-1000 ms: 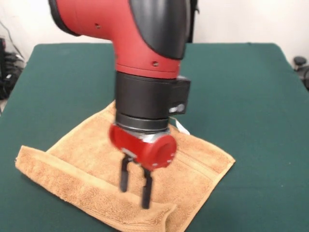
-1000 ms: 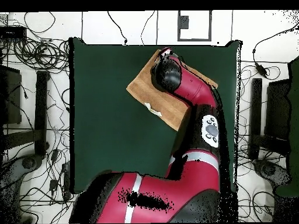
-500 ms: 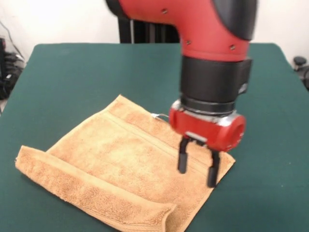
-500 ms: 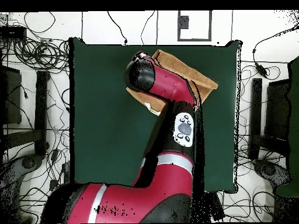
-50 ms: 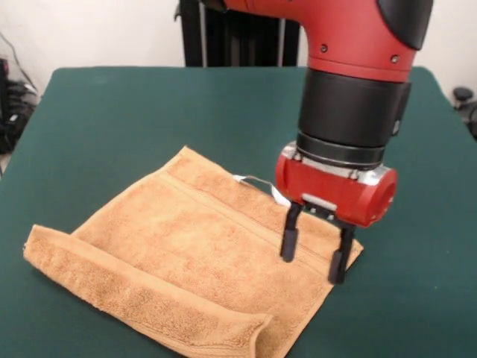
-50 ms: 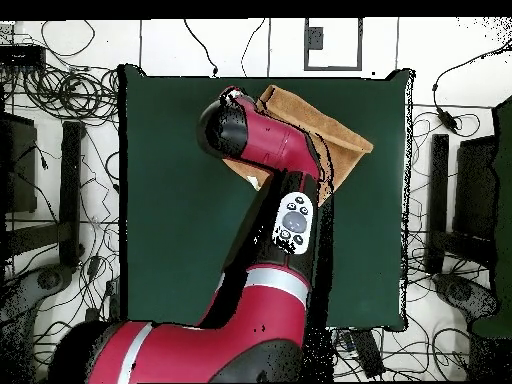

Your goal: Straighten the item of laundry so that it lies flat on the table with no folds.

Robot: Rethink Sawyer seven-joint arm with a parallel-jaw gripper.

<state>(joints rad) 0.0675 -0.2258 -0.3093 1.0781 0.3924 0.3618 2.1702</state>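
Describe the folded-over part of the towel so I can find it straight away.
On the dark green table lies one orange-tan towel. In the front view, follow its near edge: a thick doubled band runs along it, unlike the flat single layer under the open gripper.

The towel (image 5: 201, 261) lies on the surface (image 5: 112, 119) toward its near edge, the claw (image 5: 313, 253) hanging over the towel's right corner.

Towel (image 5: 186, 261) front fold past bottom edge

Front and overhead cameras share the table (image 5: 112, 104)
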